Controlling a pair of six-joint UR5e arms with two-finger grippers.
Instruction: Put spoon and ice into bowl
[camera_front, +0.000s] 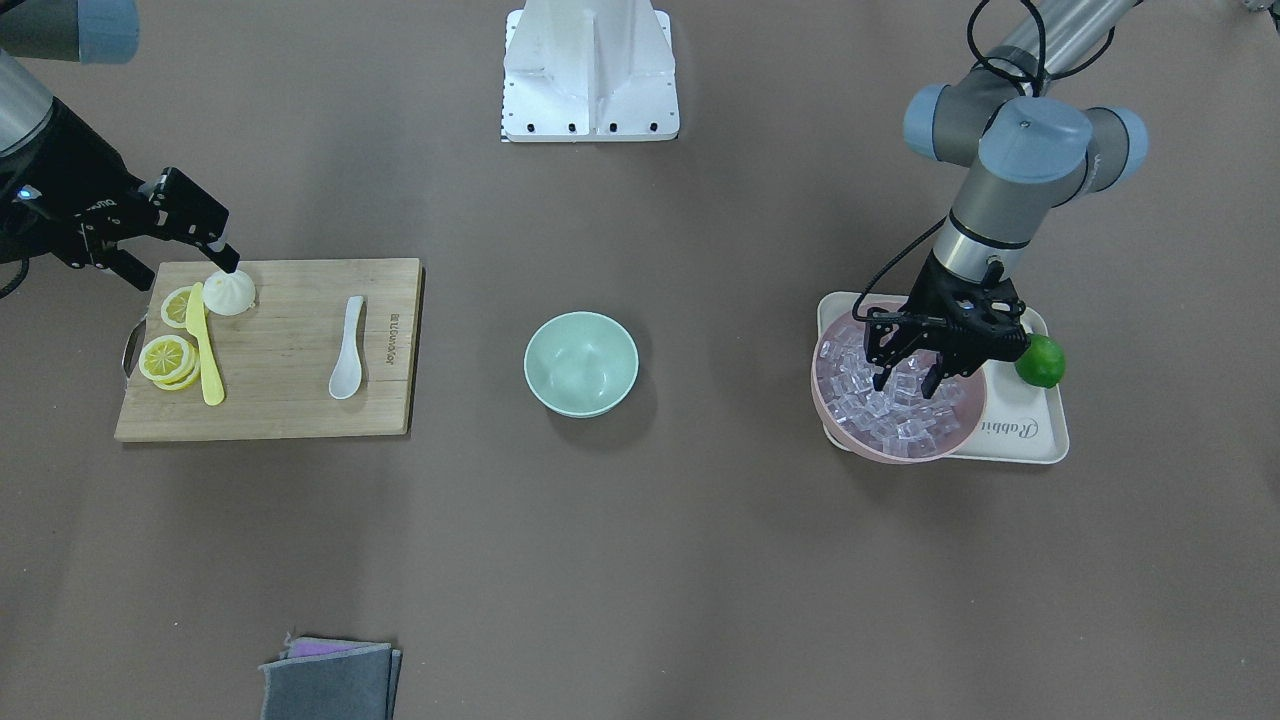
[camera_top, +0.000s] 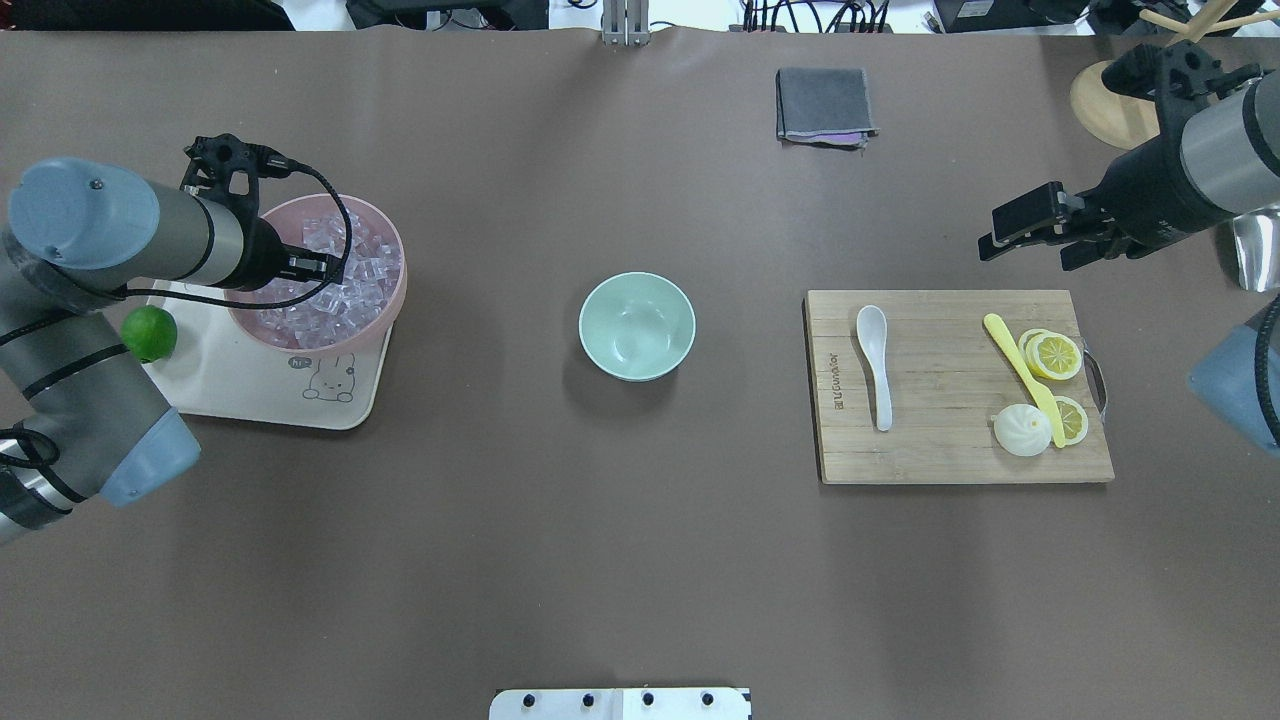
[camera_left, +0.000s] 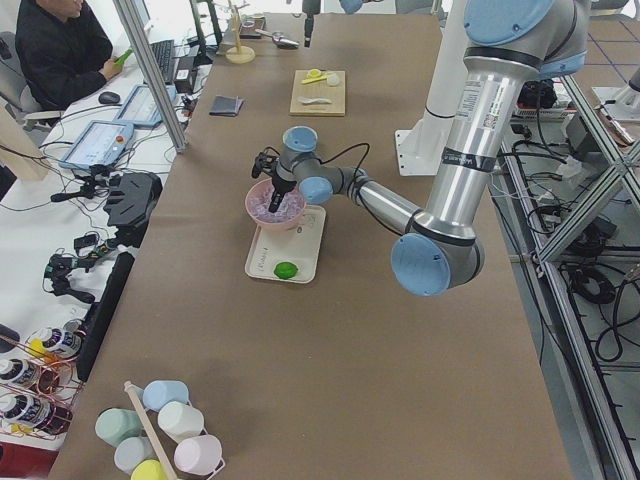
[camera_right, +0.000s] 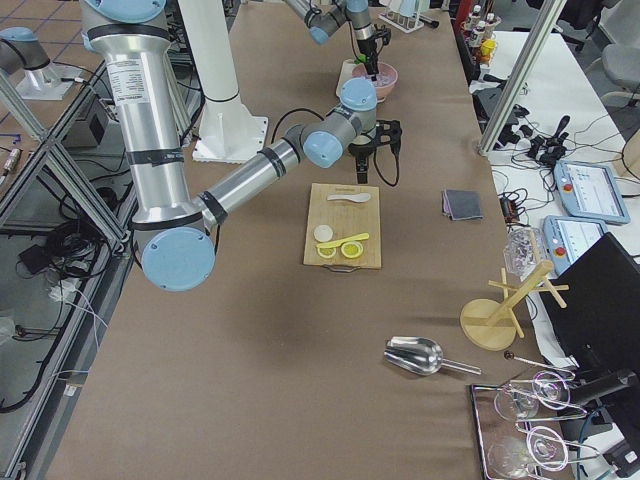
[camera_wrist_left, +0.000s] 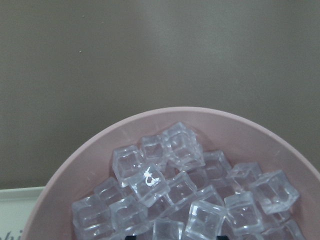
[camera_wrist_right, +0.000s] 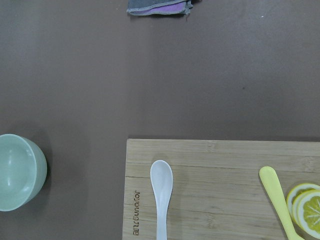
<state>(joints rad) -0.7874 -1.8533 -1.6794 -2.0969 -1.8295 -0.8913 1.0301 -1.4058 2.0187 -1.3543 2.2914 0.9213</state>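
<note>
Left claw (camera_front: 906, 384): part open, tips down among the ice (camera_front: 905, 415) heaped in the pink bowl (camera_front: 890, 452). No cube is visibly pinched.
Right claw (camera_front: 184, 271): spread, holding nothing, over the board's (camera_front: 280, 400) outer end.
Spoon (camera_front: 347, 350): flat on the board, long axis running from robot to you, scoop end nearest you.
Green bowl (camera_front: 581, 362): mid-desk, between board and ice.

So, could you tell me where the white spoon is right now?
In the overhead view the spoon lies on the right, on the cutting board, between the mint bowl and yellow knife.
</note>
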